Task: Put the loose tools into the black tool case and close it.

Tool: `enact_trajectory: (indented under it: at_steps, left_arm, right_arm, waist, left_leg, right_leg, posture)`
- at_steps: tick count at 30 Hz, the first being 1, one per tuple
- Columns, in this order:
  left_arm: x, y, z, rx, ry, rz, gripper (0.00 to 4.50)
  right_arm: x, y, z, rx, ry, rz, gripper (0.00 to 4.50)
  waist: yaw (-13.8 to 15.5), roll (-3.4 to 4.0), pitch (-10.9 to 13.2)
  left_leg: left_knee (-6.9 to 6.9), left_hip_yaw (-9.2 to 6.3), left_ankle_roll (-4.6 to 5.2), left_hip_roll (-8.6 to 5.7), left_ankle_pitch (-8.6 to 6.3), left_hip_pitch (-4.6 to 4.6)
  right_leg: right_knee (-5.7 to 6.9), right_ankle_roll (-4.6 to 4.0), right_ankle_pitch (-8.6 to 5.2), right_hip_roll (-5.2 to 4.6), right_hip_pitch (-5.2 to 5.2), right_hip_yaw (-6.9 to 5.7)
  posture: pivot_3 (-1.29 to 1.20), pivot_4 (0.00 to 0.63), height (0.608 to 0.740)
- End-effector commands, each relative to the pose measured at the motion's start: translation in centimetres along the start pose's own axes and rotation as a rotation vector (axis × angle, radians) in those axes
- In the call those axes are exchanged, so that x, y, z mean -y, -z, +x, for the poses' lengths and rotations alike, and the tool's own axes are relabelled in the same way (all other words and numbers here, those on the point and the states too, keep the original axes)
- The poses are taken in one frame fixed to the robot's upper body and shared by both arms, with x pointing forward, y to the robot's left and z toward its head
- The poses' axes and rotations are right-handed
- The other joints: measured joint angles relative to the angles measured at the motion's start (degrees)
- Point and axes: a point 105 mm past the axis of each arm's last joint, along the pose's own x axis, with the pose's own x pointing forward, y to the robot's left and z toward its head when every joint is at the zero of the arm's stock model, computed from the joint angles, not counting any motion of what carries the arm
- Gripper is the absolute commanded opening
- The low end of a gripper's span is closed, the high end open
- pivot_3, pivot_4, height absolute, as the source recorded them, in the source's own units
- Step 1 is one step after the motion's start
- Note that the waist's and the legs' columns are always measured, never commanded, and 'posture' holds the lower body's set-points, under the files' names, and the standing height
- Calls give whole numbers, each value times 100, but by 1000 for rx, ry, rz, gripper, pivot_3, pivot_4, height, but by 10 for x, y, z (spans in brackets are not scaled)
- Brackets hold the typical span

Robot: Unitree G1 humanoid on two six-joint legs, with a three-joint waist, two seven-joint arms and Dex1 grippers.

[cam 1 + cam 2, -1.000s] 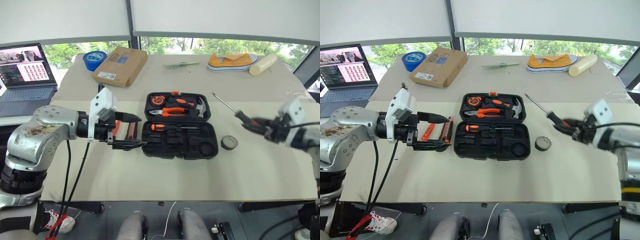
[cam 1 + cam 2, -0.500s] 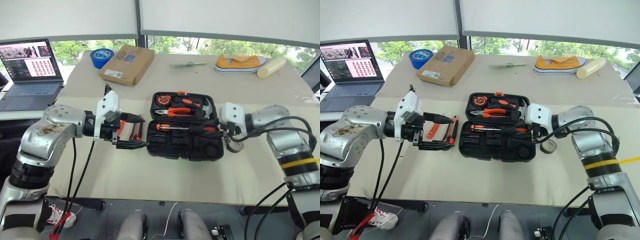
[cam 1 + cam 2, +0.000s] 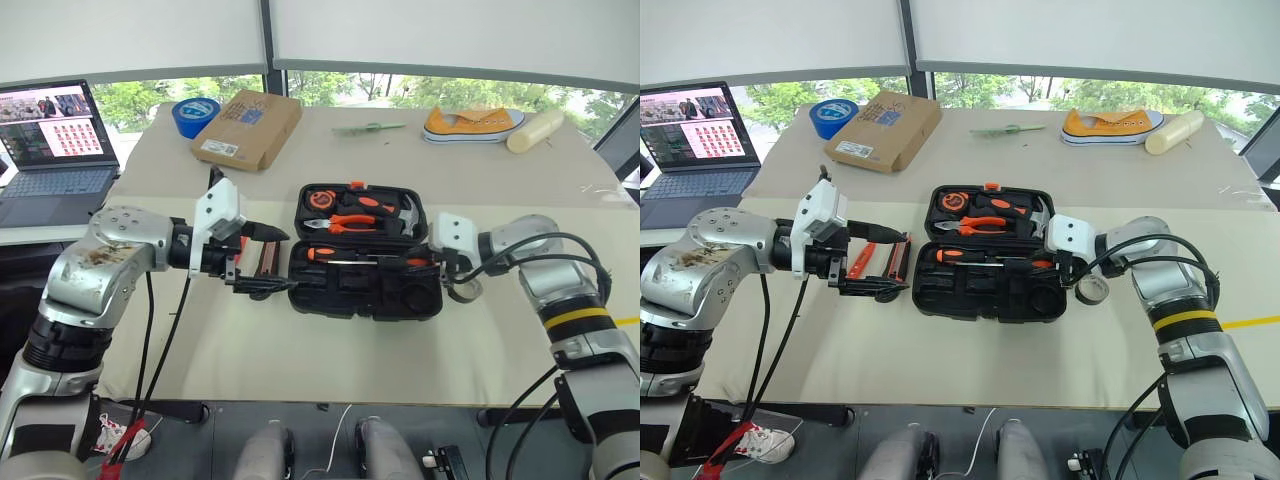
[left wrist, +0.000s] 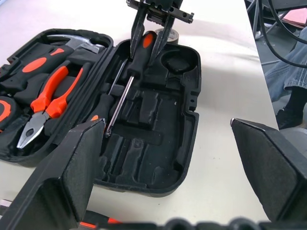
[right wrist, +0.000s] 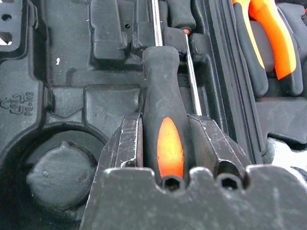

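The black tool case (image 3: 365,252) lies open in the middle of the worktop (image 3: 330,350), its far half holding a hammer (image 3: 403,212), orange-handled pliers (image 3: 352,222) and a tape measure (image 3: 319,199). The right tool (image 4: 152,44) reaches over the near half from the case's right end, its two fingers (image 5: 128,143) set on either side of the handle of a long screwdriver (image 5: 164,129) — the handle sits between them and the fingers look to be touching it, while the shaft lies down along a slot of the tray. A second long screwdriver (image 4: 108,101) already rests in the slot just beside it, nearer the hinge. The round recess at the right end of the tray has nothing in it, and the small dark tape roll (image 3: 1091,289) sits on the worktop just outside the case, beside the right arm. The left tool (image 3: 262,262) hangs just off the case's left edge with its fingers (image 4: 79,167) spread wide and nothing between them. Below it on the worktop lie the utility knife (image 3: 899,258) and a flat black-and-red tool (image 3: 858,262), side by side and near the case. Farther back are a cardboard box (image 3: 246,130), a blue tape roll (image 3: 194,115), a yellow shoe (image 3: 472,124) and, off the left edge, a laptop (image 3: 50,150).
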Motion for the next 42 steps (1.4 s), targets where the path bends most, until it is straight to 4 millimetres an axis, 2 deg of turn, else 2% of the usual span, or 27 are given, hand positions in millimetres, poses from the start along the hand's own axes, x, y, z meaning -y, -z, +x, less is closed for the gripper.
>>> enact_trajectory:
  at_steps: [1, 2, 4, 6, 8, 11, 21, 22, 28, 33, 37, 42]
  left_arm:
    - [1, -13, -2, 19, 1, 61, 4500]
    - [2, -12, -3, 18, 0, 60, 4500]
    - [1, -11, -4, 16, -3, 59, 4500]
    - [1, -11, -4, 14, -6, 58, 4500]
    - [-1, -11, -4, 15, -10, 59, 4500]
    - [-1, -11, -3, 17, -12, 62, 4500]
    - [-4, -9, -4, 10, -32, 69, 4500]
    - [-5, -8, -4, 9, -33, 69, 4500]
    - [-7, -7, -4, 7, -38, 70, 4500]
    - [-8, -4, -2, 0, -41, 72, 4500]
    - [-11, -1, -4, -18, -64, 68, 4500]
    - [-16, 8, -16, -44, -155, 45, 4500]
  right_arm:
    - [6, -7, -5, 30, 37, 15, 2859]
    - [10, -16, -8, 70, 49, 46, 3318]
    - [14, -30, -11, 129, 59, 92, 3954]
    - [15, -39, -11, 166, 58, 110, 4394]
    - [16, -46, -8, 192, 53, 131, 4394]
    - [15, -47, -2, 194, 44, 146, 3642]
    - [5, -28, 23, 123, 12, 178, 200]
    - [4, -25, 26, 111, 7, 183, 94]
    - [-5, -4, 39, -15, -10, 171, 94]
    - [-20, 15, 49, -129, -59, 63, 94]
    - [-10, 2, 45, -57, -2, 85, 94]
    - [15, -32, 18, 106, 122, 113, 94]
  waist:
    - [3, 0, 0]
    - [2, 0, 0]
    - [0, 0, 0]
    - [0, 0, 0]
    - [1, 0, 0]
    - [0, 0, 0]
    - [-2, 0, 0]
    - [-3, 0, 0]
    - [-7, 0, 0]
    - [-3, -13, -11]
    - [0, -23, -17]
    - [2, -21, -15]
  left_leg:
    - [0, 0, 0, 0, 0, 0]
    - [0, 0, 0, 0, 0, 0]
    - [0, 0, 0, 0, 0, -1]
    - [0, -1, 0, 1, 0, 0]
    - [-1, -2, 0, 2, 0, -1]
    - [-1, -2, 1, 1, 0, -1]
    - [0, -1, 0, -1, 0, -1]
    - [-1, 0, 0, -1, 0, -2]
    - [0, 0, -1, -1, 0, 2]
    - [0, -1, 0, -1, 0, 19]
    - [-4, -1, 1, 0, -1, 49]
    - [-5, 0, 1, 0, -1, 38]
  right_leg:
    - [0, 0, 0, 0, 0, 0]
    - [0, 0, 0, 0, 0, 0]
    - [0, 0, 0, 0, -1, 0]
    - [2, 0, 0, 1, -1, 0]
    - [2, 0, 0, 2, -3, 0]
    - [3, 0, 0, 1, -3, 0]
    - [3, 0, 0, 1, -3, -1]
    - [3, 0, 0, 1, -4, 0]
    - [4, 0, 0, 1, -2, 0]
    - [3, 0, 0, 2, 19, -1]
    - [2, -1, 0, 2, 44, 0]
    - [7, -2, 0, 0, 27, 3]
  posture:
    - [0, 150, 735]
    - [0, 150, 735]
    - [0, 150, 735]
    - [0, 150, 735]
    - [0, 150, 735]
    - [0, 150, 735]
    - [0, 150, 735]
    - [0, 150, 735]
    - [0, 150, 735]
    - [0, 150, 735]
    - [0, 150, 735]
    - [0, 150, 735]
